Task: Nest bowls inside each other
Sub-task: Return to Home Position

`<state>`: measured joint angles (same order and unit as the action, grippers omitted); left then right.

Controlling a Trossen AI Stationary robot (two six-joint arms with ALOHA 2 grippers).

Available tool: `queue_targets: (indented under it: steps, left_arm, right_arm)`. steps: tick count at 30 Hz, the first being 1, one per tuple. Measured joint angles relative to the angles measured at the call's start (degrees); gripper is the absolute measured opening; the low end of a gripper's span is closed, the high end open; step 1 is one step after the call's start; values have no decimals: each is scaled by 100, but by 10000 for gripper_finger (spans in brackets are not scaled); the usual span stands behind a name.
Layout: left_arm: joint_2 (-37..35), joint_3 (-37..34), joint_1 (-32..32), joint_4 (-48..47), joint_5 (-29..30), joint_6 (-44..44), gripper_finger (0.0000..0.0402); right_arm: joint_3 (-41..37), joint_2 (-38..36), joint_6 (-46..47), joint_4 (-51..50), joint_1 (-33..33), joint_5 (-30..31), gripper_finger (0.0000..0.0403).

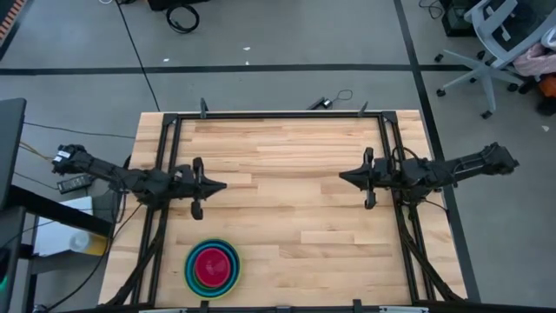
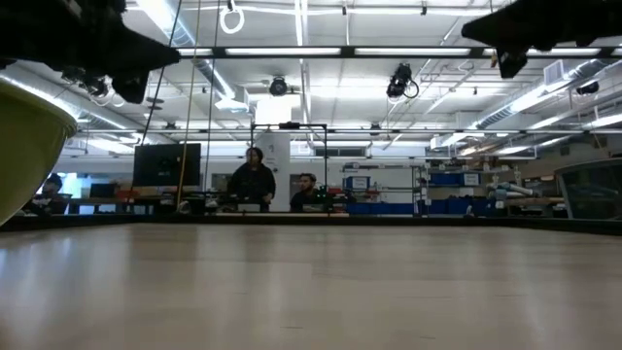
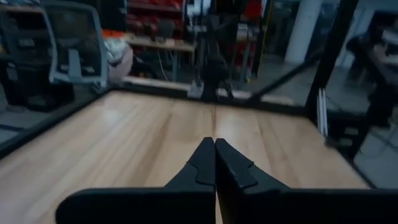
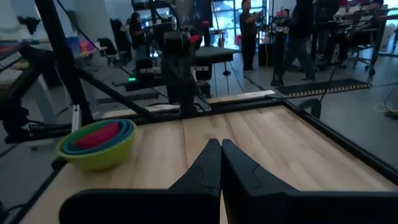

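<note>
The bowls (image 1: 211, 268) sit near the front edge of the desk (image 1: 287, 148), on the left side. They make one stack, with the pink bowl (image 1: 208, 264) in the middle and the yellow-green bowl (image 4: 99, 154) outside. Farther back, the left tool (image 1: 221, 185) hangs over the wood, pinched closed and holding nothing. It is the nearer one to the stack. The right tool (image 1: 343, 177) faces it, well apart from the bowls, closed and holding nothing. The nesting looks done, so the arms only need to pull back. Far off, people (image 2: 255, 183) are in the room.
</note>
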<state>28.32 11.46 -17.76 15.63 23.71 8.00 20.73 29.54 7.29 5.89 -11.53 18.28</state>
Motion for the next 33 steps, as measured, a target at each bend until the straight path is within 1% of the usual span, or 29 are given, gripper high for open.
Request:
queue_targets:
  steps: [3,5,7,9,13,16,19,22,25,29,33]
  left_arm:
    - [19,-1,286,-351,-319,9,0]
    - [17,-2,463,-423,-345,23,0]
    - [11,-2,594,-406,-344,29,0]
    - [11,-63,711,-318,-345,34,0]
    - [-104,-474,831,-154,-365,414,0]
    - [-381,-475,746,7,-499,180,0]
    - [-666,-476,730,-124,-494,-42,0]
    - [-1013,-479,732,-508,-490,-112,0]
    - [-1418,-479,732,-949,-552,-82,0]
    - [-1962,-479,734,-1277,-588,-157,0]
    - [-2357,-479,871,-1754,-603,-186,0]
  right_arm:
    - [-428,-119,2,686,128,-145,5]
    - [-663,-196,3,1161,197,-193,5]
    - [-857,-258,18,1401,270,-205,5]
    - [-962,-328,48,1392,363,-220,5]
    - [-1086,-526,72,1375,513,-404,5]
    - [-1093,-711,129,1333,540,-488,5]
    - [-1093,-947,31,1332,542,-490,7]
    - [-1093,-1234,9,1109,542,-485,7]
    - [-1093,-1547,85,627,542,-453,8]
    - [-1093,-1924,309,77,542,-446,8]
    - [-1093,-2219,362,-247,542,-475,8]
